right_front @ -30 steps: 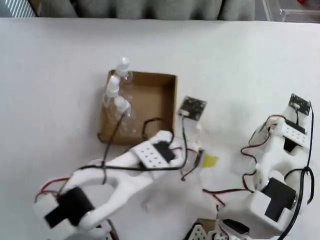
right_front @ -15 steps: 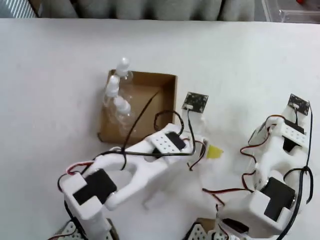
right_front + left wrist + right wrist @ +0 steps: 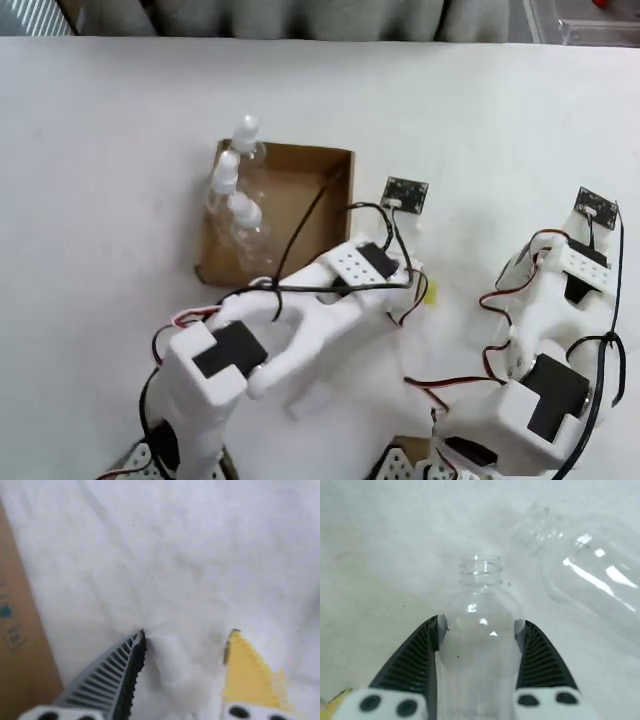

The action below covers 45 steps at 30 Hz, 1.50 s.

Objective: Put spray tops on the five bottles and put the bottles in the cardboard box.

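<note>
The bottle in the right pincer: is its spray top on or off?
Off. The bottle held in the right pincer shows a bare, open threaded neck, with nothing screwed onto it.

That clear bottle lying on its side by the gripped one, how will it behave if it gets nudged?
The lying bottle is round and on its side, so it will probably roll. It looks empty and clear, so likely light and easily shoved. Its glossy highlights suggest smooth plastic that may slip.
</note>
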Each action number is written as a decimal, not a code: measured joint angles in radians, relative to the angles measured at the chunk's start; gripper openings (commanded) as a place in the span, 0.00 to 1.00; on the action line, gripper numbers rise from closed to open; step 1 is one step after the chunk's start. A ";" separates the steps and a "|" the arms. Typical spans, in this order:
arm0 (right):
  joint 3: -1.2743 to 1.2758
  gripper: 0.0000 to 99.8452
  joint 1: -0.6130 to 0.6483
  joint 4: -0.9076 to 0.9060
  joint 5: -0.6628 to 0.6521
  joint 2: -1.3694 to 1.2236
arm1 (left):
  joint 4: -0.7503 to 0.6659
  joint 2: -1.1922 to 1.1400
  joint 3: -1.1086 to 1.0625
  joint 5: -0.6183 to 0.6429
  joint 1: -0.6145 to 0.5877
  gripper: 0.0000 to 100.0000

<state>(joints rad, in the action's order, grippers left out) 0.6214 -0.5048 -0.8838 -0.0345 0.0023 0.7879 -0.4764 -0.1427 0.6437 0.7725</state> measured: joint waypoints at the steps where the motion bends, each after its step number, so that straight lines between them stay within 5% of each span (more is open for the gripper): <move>1: 0.000 0.02 0.000 0.000 0.000 0.000 | 0.000 0.000 0.002 0.000 0.000 0.04; 16: 0.005 0.02 0.000 0.005 0.000 0.006 | -0.003 0.118 -0.081 -0.017 0.000 0.02; 36: -0.061 0.02 -0.008 0.032 0.021 0.247 | -0.005 0.910 -0.528 -0.123 -0.038 0.02; 45: -0.084 0.02 0.109 0.061 0.021 0.433 | -0.132 1.260 -0.753 -0.123 -0.109 0.02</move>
<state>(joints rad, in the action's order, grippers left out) 0.5370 -0.3959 -0.8224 -0.0130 0.4350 0.6559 0.7833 -0.8961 0.5209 0.6636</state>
